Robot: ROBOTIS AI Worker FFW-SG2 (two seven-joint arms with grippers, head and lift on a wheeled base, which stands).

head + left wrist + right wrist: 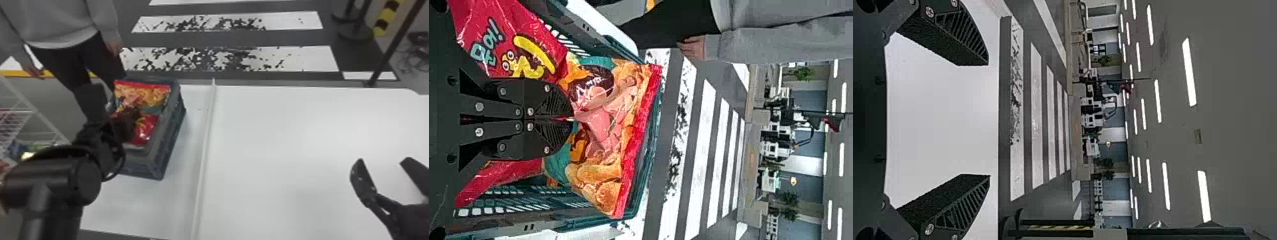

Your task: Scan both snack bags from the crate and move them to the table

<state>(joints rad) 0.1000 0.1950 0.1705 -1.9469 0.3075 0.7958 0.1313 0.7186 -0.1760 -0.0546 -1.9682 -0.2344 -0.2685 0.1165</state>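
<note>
A dark floor with worn white stripes [223, 38] stretches beyond a broad white table [271, 127], and a raised white strip [204, 146] runs across the tabletop from the near side to the far side. A dark, slatted crate [172, 127] stands on the table, left of the strip. Both snack bags are in it: the orange bag with a red top edge [143, 92] toward the far end, the red bag [146, 127] nearer the robot. The left gripper [134, 111] is down at the bags; in the left wrist view its jaws are together, with a bag's wrapping pinched between them. The right gripper [384, 161] is above the table's right part, well apart from the crate, its jaws wide apart with nothing between them.
</note>
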